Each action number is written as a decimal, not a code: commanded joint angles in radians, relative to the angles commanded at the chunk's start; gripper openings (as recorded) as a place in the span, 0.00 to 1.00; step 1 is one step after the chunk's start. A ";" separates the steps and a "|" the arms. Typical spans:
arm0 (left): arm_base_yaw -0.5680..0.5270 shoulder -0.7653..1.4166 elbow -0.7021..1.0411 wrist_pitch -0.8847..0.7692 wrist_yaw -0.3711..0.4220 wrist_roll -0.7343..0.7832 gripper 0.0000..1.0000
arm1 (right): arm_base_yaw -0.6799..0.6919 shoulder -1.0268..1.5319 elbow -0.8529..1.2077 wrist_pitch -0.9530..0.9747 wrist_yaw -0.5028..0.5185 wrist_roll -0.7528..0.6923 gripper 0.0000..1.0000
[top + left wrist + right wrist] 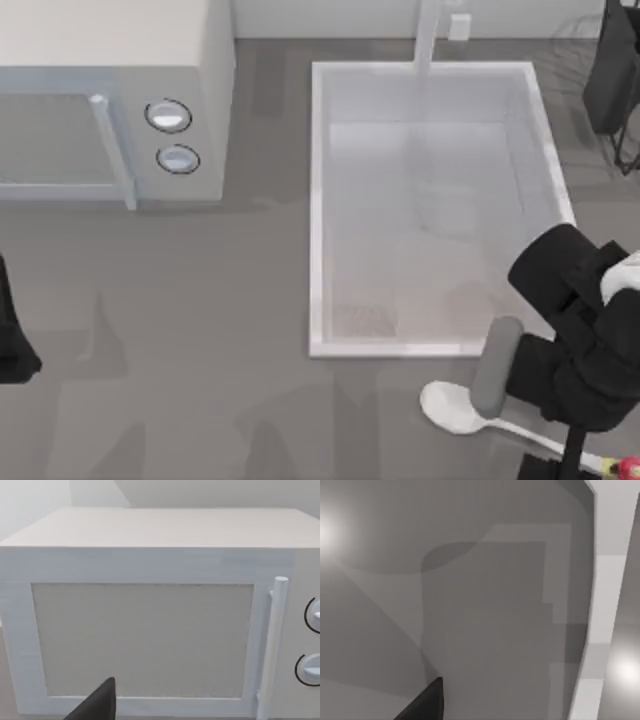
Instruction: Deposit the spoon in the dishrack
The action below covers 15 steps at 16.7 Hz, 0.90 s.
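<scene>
The spoon lay flat on the table, just in front of the sink's near rim, bowl toward the left and thin handle running right to a red-and-yellow tip at the lower right edge. The right arm hung over the handle and partly hid it; a grey part of that arm overlapped the bowl's right side. Whether the right gripper was spread or pinched could not be told. The right wrist view showed grey table and the spoon's white handle. The dishrack stood at the far right corner, well apart from the spoon. The left arm sat parked at the left edge, facing the microwave.
</scene>
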 joint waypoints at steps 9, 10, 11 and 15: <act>0.000 0.000 0.000 0.000 0.000 0.000 1.00 | 0.000 0.000 0.000 0.000 0.000 0.000 0.47; 0.000 0.000 0.000 0.000 0.000 0.000 1.00 | 0.000 0.000 0.000 0.000 0.000 0.000 0.40; 0.000 0.000 0.000 0.000 0.000 0.000 1.00 | 0.000 0.000 0.000 0.000 0.000 0.000 0.32; 0.000 0.000 0.000 0.000 0.000 0.000 1.00 | 0.000 0.000 0.000 0.000 0.000 0.000 0.02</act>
